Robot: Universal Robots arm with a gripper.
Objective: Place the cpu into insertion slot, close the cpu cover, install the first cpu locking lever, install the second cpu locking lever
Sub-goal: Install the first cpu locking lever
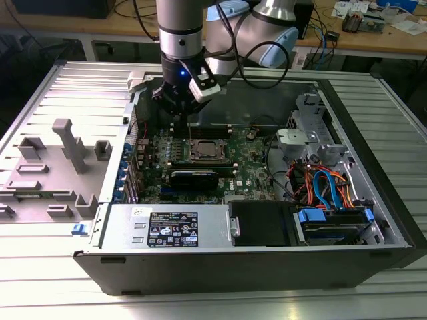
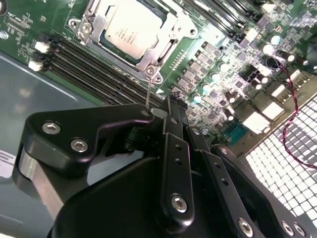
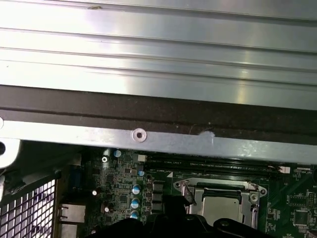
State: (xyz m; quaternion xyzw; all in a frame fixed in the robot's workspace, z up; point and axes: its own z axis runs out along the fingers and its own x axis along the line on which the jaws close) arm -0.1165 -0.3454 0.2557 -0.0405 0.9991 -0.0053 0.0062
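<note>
With the cpu [image 1: 207,151] seated in the insertion slot [image 1: 195,153] at mid-frame of the exterior view and the cpu cover [image 2: 95,20] laid flat over it, the clenched tool [image 2: 171,108] is parked by the upright lever wire [image 2: 148,91], so that wire could get bent if shoved sideways.

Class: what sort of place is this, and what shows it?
Probably a robotics lab or workshop: a robot arm reaches into an open computer case on a slatted metal table, with cluttered wooden benches behind.
</note>
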